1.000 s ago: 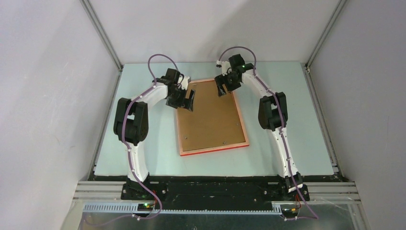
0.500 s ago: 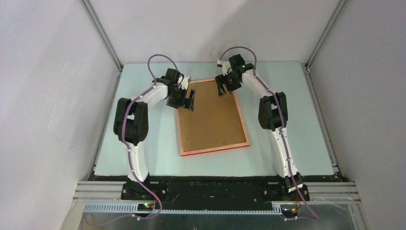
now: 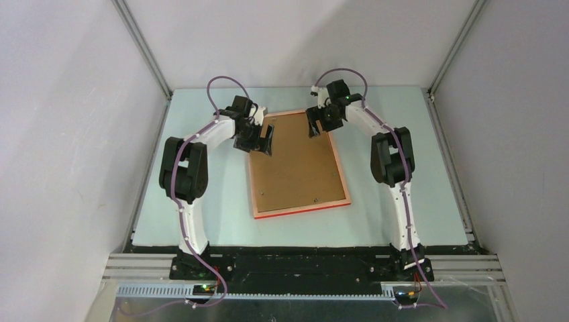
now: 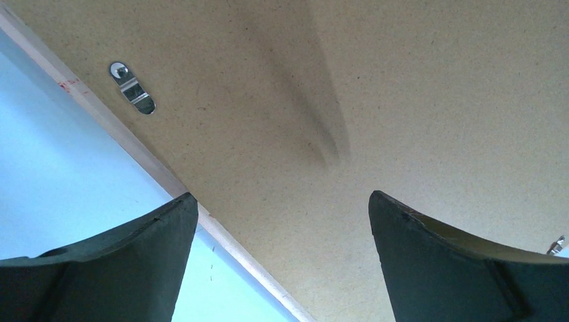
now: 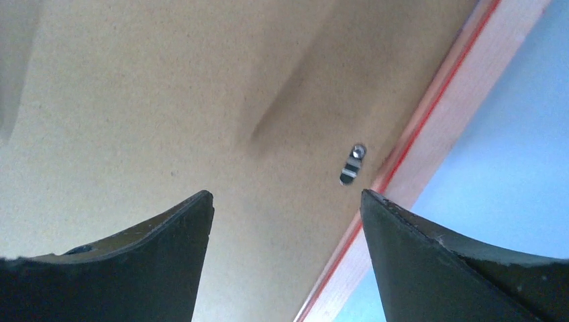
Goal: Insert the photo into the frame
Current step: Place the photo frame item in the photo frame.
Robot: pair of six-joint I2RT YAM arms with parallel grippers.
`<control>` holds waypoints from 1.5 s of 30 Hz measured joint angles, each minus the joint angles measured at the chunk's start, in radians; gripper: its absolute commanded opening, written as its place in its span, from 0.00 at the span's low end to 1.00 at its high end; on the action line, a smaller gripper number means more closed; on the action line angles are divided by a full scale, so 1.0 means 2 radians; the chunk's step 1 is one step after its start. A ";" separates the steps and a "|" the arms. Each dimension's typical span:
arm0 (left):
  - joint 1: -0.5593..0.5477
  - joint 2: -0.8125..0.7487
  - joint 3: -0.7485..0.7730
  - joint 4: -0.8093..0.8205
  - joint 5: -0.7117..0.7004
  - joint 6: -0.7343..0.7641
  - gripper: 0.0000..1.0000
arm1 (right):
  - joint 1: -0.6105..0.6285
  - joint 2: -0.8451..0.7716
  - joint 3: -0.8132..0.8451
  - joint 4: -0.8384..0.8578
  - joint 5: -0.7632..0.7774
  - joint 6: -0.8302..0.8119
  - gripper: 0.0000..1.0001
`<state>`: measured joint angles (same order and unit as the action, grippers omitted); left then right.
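The frame (image 3: 343,176) lies face down in the middle of the table, pale orange-pink rim up and a red edge toward me. A brown backing board (image 3: 295,168) fills it. The photo is hidden. My left gripper (image 3: 263,142) hovers open over the frame's far left edge; in the left wrist view its fingers (image 4: 282,198) straddle the rim (image 4: 144,155) and board (image 4: 402,100). My right gripper (image 3: 315,126) stands open over the far right corner, with board (image 5: 134,100) and rim (image 5: 463,114) beneath its fingers (image 5: 287,194). Neither holds anything.
Small metal turn clips (image 4: 133,88) (image 5: 351,164) sit on the board near the rim. The pale blue table (image 3: 201,201) is walled on the left, right and back by grey panels with metal posts.
The right arm has shifted a little to the right, carrying its gripper toward the frame's far right corner. The left arm and the frame have not moved.
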<state>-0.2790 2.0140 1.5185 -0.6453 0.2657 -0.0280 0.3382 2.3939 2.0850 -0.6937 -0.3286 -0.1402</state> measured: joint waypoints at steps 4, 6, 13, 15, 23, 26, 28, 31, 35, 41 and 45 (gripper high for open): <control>0.000 0.000 0.000 0.000 0.000 0.000 0.99 | -0.006 -0.039 -0.044 0.021 -0.001 0.008 0.85; 0.000 0.000 0.000 0.000 0.000 0.000 1.00 | -0.010 -0.054 -0.051 0.027 0.000 0.009 0.85; 0.000 0.000 0.000 0.000 0.001 0.000 1.00 | -0.025 -0.067 -0.050 0.040 0.009 0.019 0.85; 0.000 0.000 0.000 0.000 0.001 0.000 1.00 | -0.029 -0.061 -0.044 0.035 0.010 0.026 0.85; 0.000 0.000 0.000 0.000 0.006 -0.009 0.99 | -0.041 -0.030 -0.038 0.019 0.000 0.052 0.85; 0.000 0.000 0.000 0.000 0.006 -0.009 1.00 | -0.041 -0.023 -0.041 0.016 -0.015 0.057 0.85; 0.000 0.000 0.000 0.000 0.006 -0.009 1.00 | -0.041 -0.023 -0.045 0.014 -0.029 0.063 0.85; 0.000 0.001 0.001 0.000 0.004 -0.010 0.99 | -0.039 -0.023 -0.048 0.012 -0.044 0.069 0.85; -0.004 0.001 0.001 0.000 -0.005 -0.012 1.00 | -0.041 -0.023 -0.050 0.013 -0.053 0.071 0.84; -0.020 0.003 0.004 -0.004 -0.041 -0.013 1.00 | -0.042 -0.023 -0.054 0.017 -0.057 0.071 0.84; -0.030 0.010 0.015 -0.014 -0.065 -0.013 1.00 | -0.042 -0.023 -0.054 0.017 -0.058 0.071 0.84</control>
<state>-0.3386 2.0350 1.5482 -0.6735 0.1360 -0.0536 0.2550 2.3489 1.9762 -0.6598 -0.4454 0.0010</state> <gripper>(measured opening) 0.996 0.849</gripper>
